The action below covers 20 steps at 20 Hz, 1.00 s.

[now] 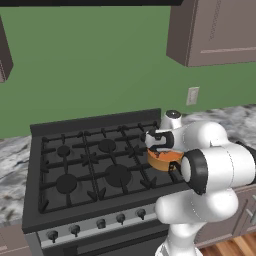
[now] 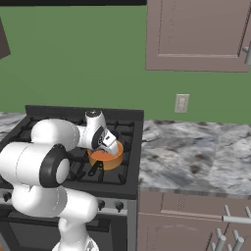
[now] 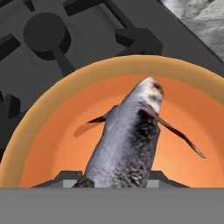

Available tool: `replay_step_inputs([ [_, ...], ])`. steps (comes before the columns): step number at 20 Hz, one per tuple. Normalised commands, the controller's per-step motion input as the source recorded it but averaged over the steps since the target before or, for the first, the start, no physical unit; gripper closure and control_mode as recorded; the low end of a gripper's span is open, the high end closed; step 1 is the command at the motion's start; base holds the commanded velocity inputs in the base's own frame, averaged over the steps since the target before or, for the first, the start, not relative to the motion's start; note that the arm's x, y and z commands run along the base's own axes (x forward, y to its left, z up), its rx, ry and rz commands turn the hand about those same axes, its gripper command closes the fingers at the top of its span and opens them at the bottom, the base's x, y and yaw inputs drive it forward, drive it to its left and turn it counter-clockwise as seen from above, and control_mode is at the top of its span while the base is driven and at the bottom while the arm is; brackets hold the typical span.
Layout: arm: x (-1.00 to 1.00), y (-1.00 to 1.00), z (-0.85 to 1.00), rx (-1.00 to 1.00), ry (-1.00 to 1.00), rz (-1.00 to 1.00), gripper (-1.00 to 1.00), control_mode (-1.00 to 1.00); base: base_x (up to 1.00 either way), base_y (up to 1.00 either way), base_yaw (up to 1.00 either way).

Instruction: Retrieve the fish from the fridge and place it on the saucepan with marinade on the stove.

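Hand view, fish (image 3: 127, 144) hanging nose-down from between the fingertips (image 3: 65, 178), pincer part-closed on its tail end, body over the orange saucepan (image 3: 48, 118), pan on the front right burner of the stove (image 1: 75, 165), gripper (image 2: 105, 142) directly above.

Glossy white rounded arm (image 1: 220, 165) segments, black joint rings, white-and-black tool (image 1: 159, 140) housing, silver cap.

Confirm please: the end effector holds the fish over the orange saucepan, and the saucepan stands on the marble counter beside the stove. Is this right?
Not quite. The saucepan stands on the stove, on a grate at its right side, not on the counter; the right base view shows it. The rest holds: the end effector holds the fish over it.
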Motion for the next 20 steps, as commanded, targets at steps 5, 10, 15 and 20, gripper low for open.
replay_step_inputs([
  [5,0.00,0.00,0.01,0.00,0.00,0.00,-1.00,-1.00,0.00,0.00,0.00],
  [10,0.00,0.00,0.29,0.00,-0.05,-0.01,-1.00,-1.00,0.00,0.00,0.00],
  [15,0.00,0.00,0.62,0.00,-0.11,-0.05,-1.00,-1.00,0.00,0.00,0.00],
  [20,-0.09,0.00,0.38,0.00,-0.13,-0.03,-1.00,-1.00,0.00,0.00,0.00],
])
